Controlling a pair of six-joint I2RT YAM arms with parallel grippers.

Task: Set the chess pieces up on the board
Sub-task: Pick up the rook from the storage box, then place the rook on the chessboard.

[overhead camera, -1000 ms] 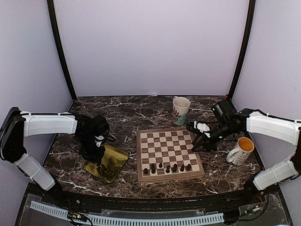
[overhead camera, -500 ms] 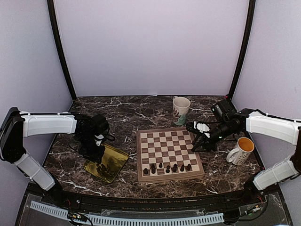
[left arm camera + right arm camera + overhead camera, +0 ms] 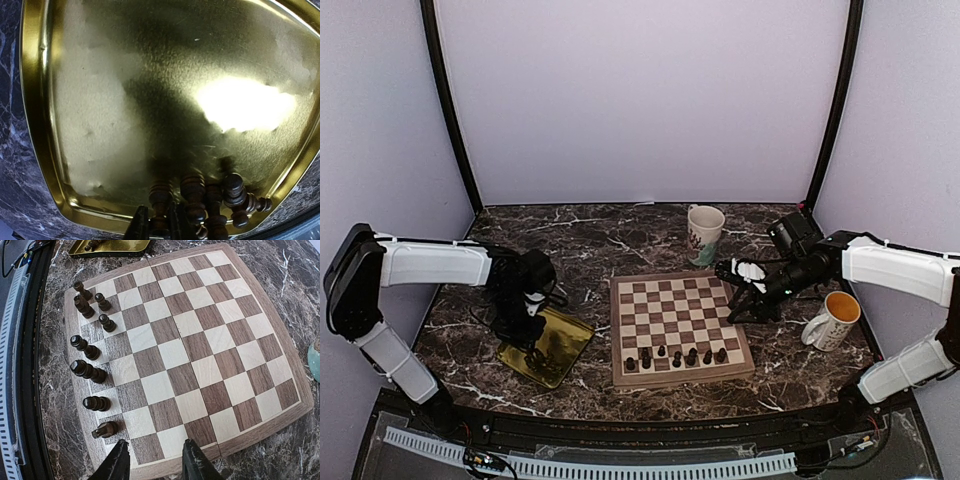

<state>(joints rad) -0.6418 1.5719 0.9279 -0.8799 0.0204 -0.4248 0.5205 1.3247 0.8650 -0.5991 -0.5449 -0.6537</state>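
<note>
Now my left end effector [image 3: 157, 223] clamps a chess piece [image 3: 160, 192] in the gold tray [image 3: 45, 125] — right end effector [image 3: 156, 452] hovers at the board [image 3: 200, 340], jaws apart, empty.

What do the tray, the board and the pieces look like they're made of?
The tray looks like polished gold metal: it mirrors glare and shadow. The board is matte wood, grain visible in brown and cream squares. The chess pieces are probably turned wood, dark glossy stain, ringed profiles.

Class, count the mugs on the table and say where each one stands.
2. A white patterned mug stands just beyond the far right corner of the chessboard; a white mug with an orange inside stands to its right.
</note>
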